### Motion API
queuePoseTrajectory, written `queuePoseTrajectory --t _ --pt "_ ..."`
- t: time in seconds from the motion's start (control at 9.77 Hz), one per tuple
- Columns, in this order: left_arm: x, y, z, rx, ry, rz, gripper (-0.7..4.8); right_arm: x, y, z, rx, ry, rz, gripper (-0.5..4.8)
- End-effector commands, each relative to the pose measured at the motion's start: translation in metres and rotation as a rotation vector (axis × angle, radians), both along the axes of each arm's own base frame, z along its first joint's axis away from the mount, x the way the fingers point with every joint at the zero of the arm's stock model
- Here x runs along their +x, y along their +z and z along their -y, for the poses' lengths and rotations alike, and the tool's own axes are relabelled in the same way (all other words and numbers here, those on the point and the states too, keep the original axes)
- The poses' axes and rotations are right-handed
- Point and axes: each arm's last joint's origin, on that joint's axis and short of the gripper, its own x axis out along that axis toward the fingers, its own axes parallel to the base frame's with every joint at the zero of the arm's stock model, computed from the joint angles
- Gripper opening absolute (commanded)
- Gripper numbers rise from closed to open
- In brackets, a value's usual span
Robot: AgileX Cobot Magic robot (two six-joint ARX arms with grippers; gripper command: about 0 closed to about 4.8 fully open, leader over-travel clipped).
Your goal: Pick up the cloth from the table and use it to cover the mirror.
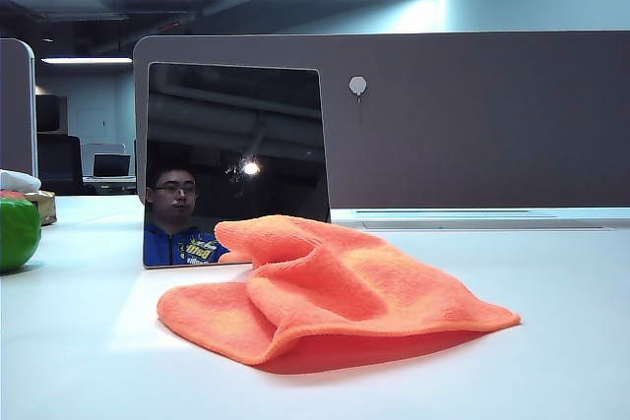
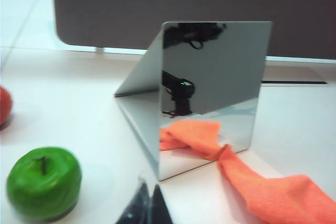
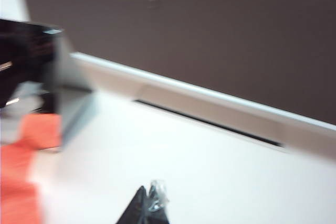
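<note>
The left tool (image 2: 148,209) hangs high over the white counter (image 2: 79,103) with its fingers pressed together, holding nothing. Ahead of it stands the mirror (image 2: 212,87), upright in front of the grey-brown partition (image 2: 157,9). The orange cloth (image 2: 278,192) lies crumpled on the counter ahead of this tool and off to one side, one corner touching the mirror's foot. A green apple (image 2: 44,182) sits near the tool on the other side.

The right tool (image 3: 149,208), blurred, is also closed and empty above bare counter; the cloth (image 3: 21,182) and the mirror (image 3: 31,61) lie off to its side, well apart from it.

In the exterior view the cloth (image 1: 335,292) rests heaped before the mirror (image 1: 236,159).
</note>
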Motion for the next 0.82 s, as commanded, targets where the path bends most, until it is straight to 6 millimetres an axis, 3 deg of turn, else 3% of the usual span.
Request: queuePoseTrajectory --t 0.1,0.2,0.31,0.41,0.51,0.61,0.72,0.82 --pt "0.035 0.013 0.019 0.110 -0.203 -0.058 -0.05 0.033 0.011 -0.006 0.047 0.269 -0.111 -0.01" --pt "0.044 0.009 0.028 0.112 -0.258 -0.093 -0.05 0.042 0.008 -0.007 0.061 0.321 -0.139 -0.01" --pt "0.069 -0.011 0.063 0.131 -0.425 -0.177 -0.05 0.070 -0.005 -0.022 0.056 0.430 -0.213 -0.01" --pt "0.079 -0.019 0.075 0.135 -0.467 -0.182 -0.04 0.086 -0.016 -0.050 0.045 0.576 -0.253 -0.01" --pt "0.087 -0.025 0.078 0.136 -0.470 -0.192 1.26 0.104 -0.044 -0.105 -0.085 0.676 -0.316 1.01" --pt "0.087 -0.025 0.078 0.138 -0.472 -0.189 1.58 0.112 -0.058 -0.120 -0.130 0.649 -0.346 1.33" --pt "0.087 -0.025 0.078 0.139 -0.472 -0.190 1.62 0.120 -0.069 -0.128 -0.145 0.639 -0.365 1.74" --pt "0.087 -0.025 0.078 0.138 -0.472 -0.190 1.62 0.131 -0.084 -0.134 -0.160 0.616 -0.398 1.84"
